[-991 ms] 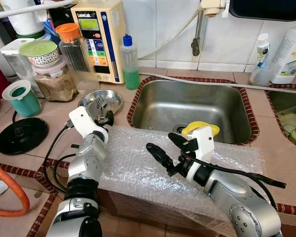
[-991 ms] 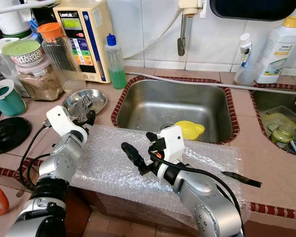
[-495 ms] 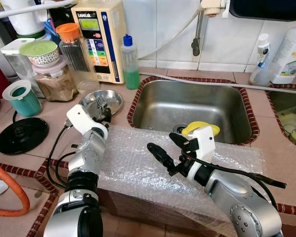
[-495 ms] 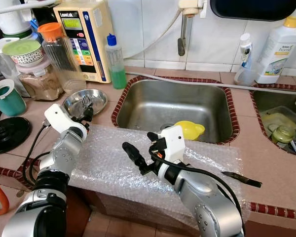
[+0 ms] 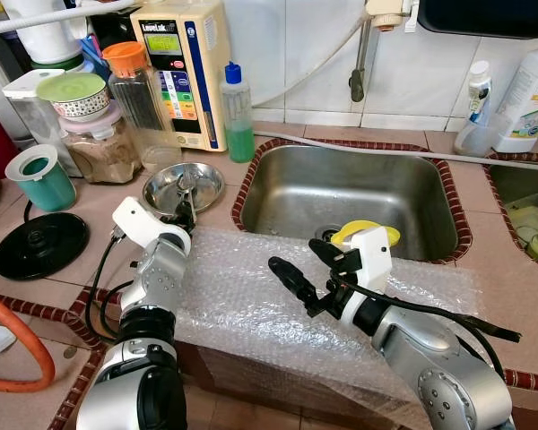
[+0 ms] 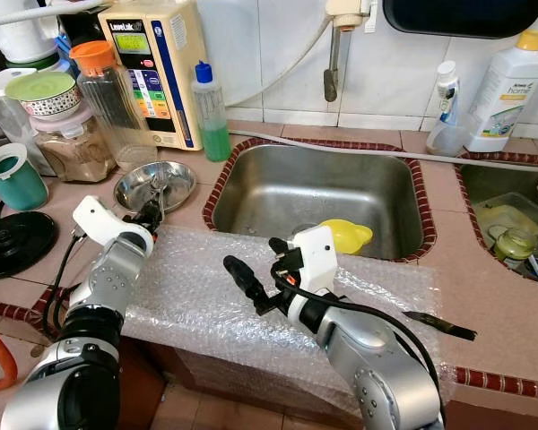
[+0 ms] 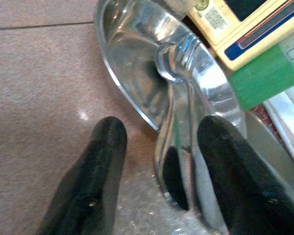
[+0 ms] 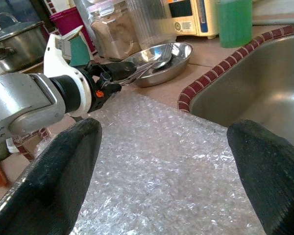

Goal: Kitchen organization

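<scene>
A small steel bowl (image 5: 197, 176) stands on the counter left of the sink, with a spoon and a fork (image 5: 181, 188) lying in it, handles over the near rim. My left gripper (image 5: 181, 211) is at that rim, open, its fingers (image 7: 105, 161) on either side of the cutlery handles (image 7: 174, 127) without closing on them. My right gripper (image 5: 308, 267) hovers open and empty over a sheet of bubble wrap (image 5: 242, 309) spread along the counter's front edge. The right wrist view looks across the wrap at the bowl (image 8: 161, 61) and the left gripper (image 8: 115, 73).
The steel sink (image 5: 350, 193) holds a yellow item (image 5: 366, 231). Behind the bowl stand a green soap bottle (image 5: 238, 116), a water ioniser (image 5: 184, 63) and jars. A teal cup (image 5: 40, 177) and a black lid (image 5: 40, 244) sit to the left. A black utensil (image 5: 484, 327) lies at right.
My left gripper has shifted and turned slightly at the bowl's rim and now straddles the cutlery handles. The right arm has hardly moved.
</scene>
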Robot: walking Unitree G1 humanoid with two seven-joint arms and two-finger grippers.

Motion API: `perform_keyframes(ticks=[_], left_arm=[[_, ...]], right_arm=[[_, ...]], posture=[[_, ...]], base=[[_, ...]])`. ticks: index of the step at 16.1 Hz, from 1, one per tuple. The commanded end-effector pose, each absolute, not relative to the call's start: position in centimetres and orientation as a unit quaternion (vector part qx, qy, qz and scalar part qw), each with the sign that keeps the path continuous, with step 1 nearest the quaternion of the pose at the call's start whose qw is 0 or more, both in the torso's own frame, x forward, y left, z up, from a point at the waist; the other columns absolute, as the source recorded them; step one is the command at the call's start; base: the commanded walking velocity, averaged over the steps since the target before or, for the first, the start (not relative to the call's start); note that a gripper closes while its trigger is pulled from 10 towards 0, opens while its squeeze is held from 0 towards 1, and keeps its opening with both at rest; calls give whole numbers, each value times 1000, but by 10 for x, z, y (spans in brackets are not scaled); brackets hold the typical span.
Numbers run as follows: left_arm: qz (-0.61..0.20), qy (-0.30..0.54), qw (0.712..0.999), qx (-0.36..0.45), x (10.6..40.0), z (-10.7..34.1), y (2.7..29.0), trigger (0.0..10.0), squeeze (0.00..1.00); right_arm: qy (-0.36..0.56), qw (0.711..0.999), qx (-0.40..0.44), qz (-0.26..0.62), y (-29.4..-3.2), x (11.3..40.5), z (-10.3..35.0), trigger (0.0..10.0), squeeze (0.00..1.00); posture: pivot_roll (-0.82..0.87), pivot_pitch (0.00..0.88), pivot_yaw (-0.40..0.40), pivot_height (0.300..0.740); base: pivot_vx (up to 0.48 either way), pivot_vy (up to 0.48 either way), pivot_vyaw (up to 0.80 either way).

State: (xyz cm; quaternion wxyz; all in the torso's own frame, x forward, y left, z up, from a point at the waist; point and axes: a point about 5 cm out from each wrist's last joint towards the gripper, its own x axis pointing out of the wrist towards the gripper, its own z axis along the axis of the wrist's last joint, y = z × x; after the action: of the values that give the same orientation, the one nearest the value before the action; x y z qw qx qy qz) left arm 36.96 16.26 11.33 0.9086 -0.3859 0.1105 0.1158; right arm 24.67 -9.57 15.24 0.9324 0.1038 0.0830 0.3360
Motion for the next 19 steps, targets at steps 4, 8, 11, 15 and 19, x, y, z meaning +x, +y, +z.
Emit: perform_keyframes(ticks=[4,8,11,15,19], left_arm=[[127,74,920,-364,373,130,175,0,0],[122,30,941,-313,371,144,182,0,0],[127,24,943,-307,368,146,188,0,0],[122,-10,952,-281,364,158,189,0,0],[84,-91,970,-210,360,190,185,0,0]], right_arm=[[74,933,102,336,-95,248,156,10000,0],[74,933,104,337,-93,249,156,10000,0],[73,933,110,334,-91,250,154,10000,0],[72,931,110,339,-89,251,155,10000,0],[68,932,110,340,-89,254,156,10000,0]], posture=[[-103,0,115,740],[-89,0,120,740],[-72,0,125,740],[-64,0,117,740],[-55,0,113,740]], base=[[0,0,0],[0,0,0],[0,0,0],[0,0,0],[0,0,0]])
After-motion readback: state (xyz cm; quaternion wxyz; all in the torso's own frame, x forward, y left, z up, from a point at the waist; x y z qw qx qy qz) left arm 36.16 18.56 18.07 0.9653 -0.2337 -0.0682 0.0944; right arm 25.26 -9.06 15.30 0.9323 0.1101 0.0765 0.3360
